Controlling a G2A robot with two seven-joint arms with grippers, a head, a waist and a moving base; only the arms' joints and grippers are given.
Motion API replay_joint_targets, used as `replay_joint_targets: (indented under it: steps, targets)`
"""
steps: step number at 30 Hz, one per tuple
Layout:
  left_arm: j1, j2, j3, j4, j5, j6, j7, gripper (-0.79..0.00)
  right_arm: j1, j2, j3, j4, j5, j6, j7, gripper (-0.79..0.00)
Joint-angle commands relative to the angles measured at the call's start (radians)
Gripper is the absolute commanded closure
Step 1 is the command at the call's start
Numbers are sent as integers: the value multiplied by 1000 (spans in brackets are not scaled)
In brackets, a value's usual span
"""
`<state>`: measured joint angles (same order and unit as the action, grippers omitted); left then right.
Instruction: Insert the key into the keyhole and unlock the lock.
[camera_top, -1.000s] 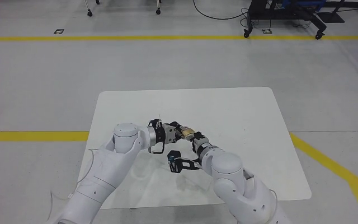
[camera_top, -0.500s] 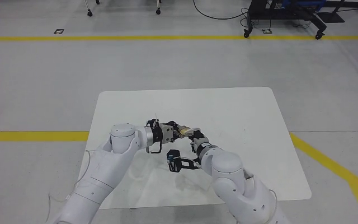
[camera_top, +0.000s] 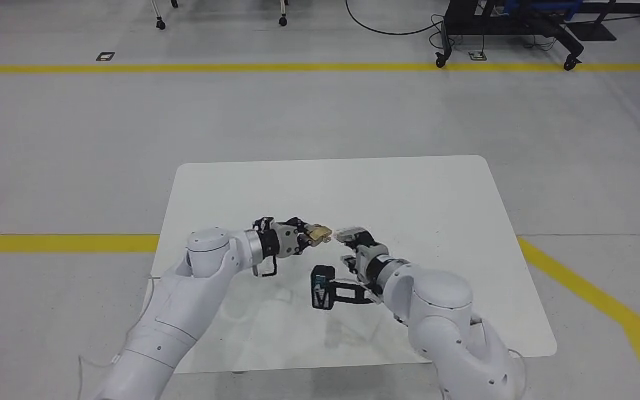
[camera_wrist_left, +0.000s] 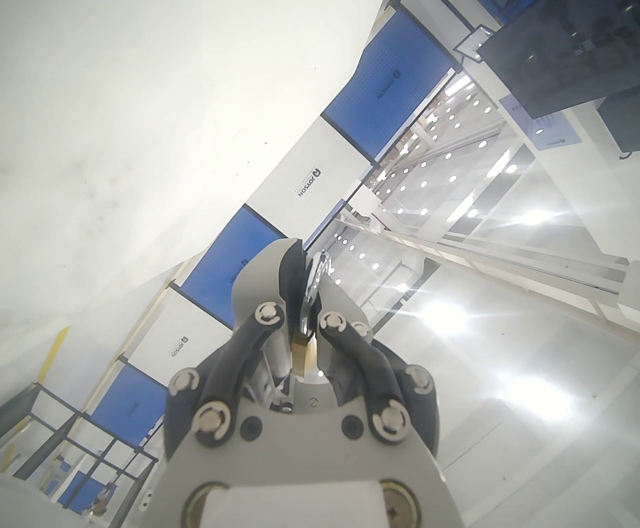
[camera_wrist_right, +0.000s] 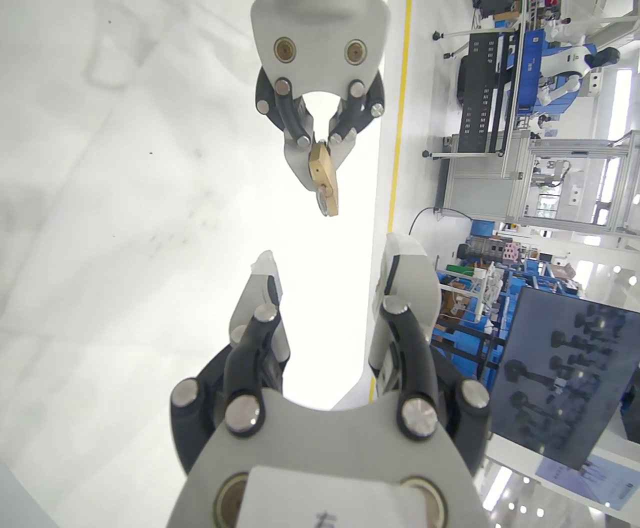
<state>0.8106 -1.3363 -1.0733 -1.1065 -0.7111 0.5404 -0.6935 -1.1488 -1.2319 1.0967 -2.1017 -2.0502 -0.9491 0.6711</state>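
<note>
Above the white table (camera_top: 440, 190), the left gripper (camera_top: 305, 235) clamps the brass lock (camera_wrist_right: 321, 167); the right gripper (camera_wrist_right: 334, 255) gapes empty nearby. Its wrist view reveals the silver key (camera_wrist_right: 325, 204) jutting from the lock's end, too small from above.

A white table (camera_top: 450, 190) stands on grey floor (camera_top: 100, 130) crossed by yellow lines (camera_top: 300, 68), a dark cart (camera_top: 510, 25) beyond.

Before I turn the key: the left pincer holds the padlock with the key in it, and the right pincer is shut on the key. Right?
No. The right pincer is open and clear of the key, as the right wrist view shows. The left pincer does hold the padlock with the key in it.
</note>
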Motion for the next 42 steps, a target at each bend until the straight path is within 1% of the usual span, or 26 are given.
replay_joint_targets:
  steps: [1,2,3,5,7,9,12,14,16,18,21,30,42]
  targets:
    - [-2,2,0,3,11,-8,-12,0,-21,6,22,-16,-9,-8,-16,-289]
    - [-3,4,1,-3,27,-30,-20,0,-30,8,29,-22,-13,-12,-24,-163]
    - [-2,6,0,-11,43,-65,-33,0,-39,10,32,-26,-9,-21,-39,0]
    - [0,10,-5,-22,77,-137,-36,0,-50,13,44,-25,7,-29,-70,0]
    - [7,14,-10,-41,130,-249,-32,0,-59,16,62,-8,45,-45,-115,0]
    - [15,16,-11,-51,154,-308,-37,0,-57,18,78,10,86,-60,-158,0]
    - [19,16,-15,-59,166,-351,-33,0,-48,22,94,45,145,-63,-220,0]
    - [19,16,-12,-70,179,-373,-30,0,-31,28,98,114,209,-63,-285,0]
    - [17,16,-2,-85,213,-387,-33,0,-2,32,103,199,298,-63,-354,0]
    - [16,17,6,-92,232,-396,-49,0,30,38,99,262,348,-63,-389,0]
    - [12,19,12,-94,262,-405,-63,0,63,47,88,308,377,-63,-395,0]
    - [10,20,22,-99,288,-412,-99,0,104,64,79,380,439,-63,-399,0]
    - [20,26,19,-129,322,-415,-122,0,135,72,65,424,477,-63,-399,0]
